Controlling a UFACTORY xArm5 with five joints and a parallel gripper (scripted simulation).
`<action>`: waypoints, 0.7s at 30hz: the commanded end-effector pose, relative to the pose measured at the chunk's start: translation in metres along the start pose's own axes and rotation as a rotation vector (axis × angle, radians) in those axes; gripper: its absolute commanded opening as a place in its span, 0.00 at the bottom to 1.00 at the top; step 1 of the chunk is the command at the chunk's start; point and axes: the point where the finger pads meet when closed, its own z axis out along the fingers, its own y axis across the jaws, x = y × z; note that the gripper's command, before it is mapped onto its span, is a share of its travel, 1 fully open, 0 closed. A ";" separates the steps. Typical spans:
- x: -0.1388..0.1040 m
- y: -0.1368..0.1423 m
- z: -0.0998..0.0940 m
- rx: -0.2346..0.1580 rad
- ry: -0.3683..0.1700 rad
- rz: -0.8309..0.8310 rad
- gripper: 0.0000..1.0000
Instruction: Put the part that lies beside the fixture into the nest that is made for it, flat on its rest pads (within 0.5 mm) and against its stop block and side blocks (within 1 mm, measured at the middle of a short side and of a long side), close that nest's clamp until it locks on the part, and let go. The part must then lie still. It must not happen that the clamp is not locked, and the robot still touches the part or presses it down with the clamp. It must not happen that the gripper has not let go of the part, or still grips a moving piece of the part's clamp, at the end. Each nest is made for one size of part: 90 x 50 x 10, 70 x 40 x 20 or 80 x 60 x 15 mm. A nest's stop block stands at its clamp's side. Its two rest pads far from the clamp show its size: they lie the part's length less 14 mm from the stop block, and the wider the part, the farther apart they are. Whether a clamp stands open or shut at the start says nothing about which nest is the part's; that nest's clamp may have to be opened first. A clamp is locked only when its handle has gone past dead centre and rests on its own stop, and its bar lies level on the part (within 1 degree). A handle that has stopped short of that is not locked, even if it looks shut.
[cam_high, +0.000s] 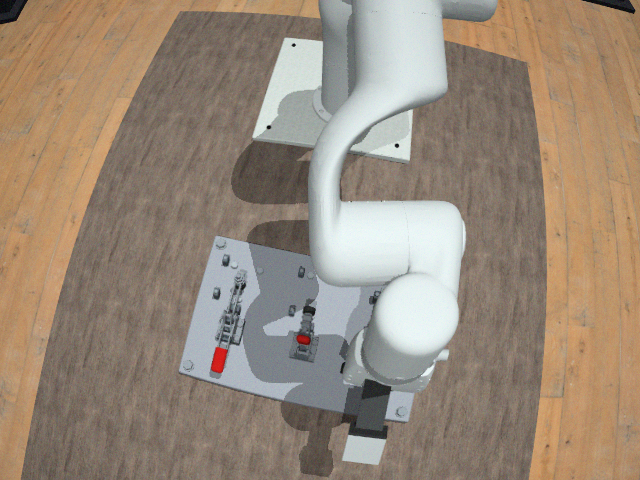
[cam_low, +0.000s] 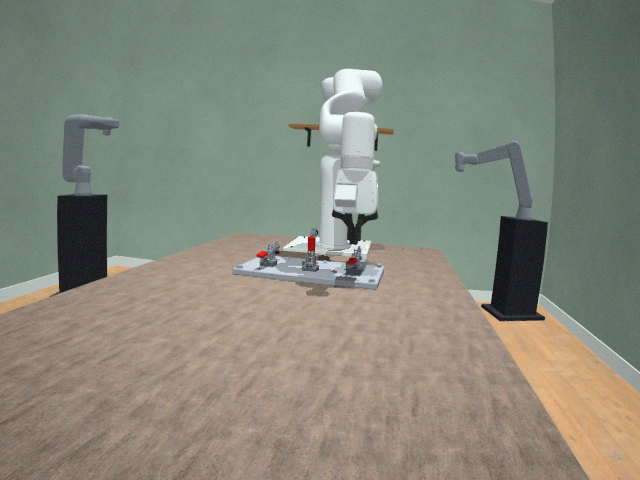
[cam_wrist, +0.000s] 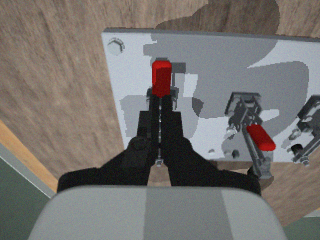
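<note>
- Desk (cam_high: 129, 206): it carries the arm's base plate (cam_high: 271, 121) and, nearer my top camera, the fixture plate (cam_high: 268, 374), so all three nests are within reach.
- Arm (cam_high: 382, 242): it is folded over the plate's right end and hides that nest from above, so I work from the wrist view.
- Gripper (cam_wrist: 160, 102): the fingers are pressed together with nothing between them. They point down just behind the right clamp's red handle (cam_wrist: 161, 77). I judge they are closed to act as a pusher on the handle, not to grasp.
- Middle clamp handle (cam_low: 311, 242): it stands upright, which I read as open.
- Left clamp handle (cam_high: 219, 359): it lies flat. That says nothing about which nest suits the part.
- Part: I cannot find it in any view. It may lie under the arm. No nest I can see holds it, so I judge it was placed in the hidden right nest before this clamp work.
</note>
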 end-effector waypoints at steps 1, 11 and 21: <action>0.001 -0.001 -0.015 0.001 0.003 0.000 0.00; 0.001 -0.001 -0.036 0.001 0.003 0.000 0.00; 0.001 -0.001 -0.038 0.001 0.003 0.000 0.00</action>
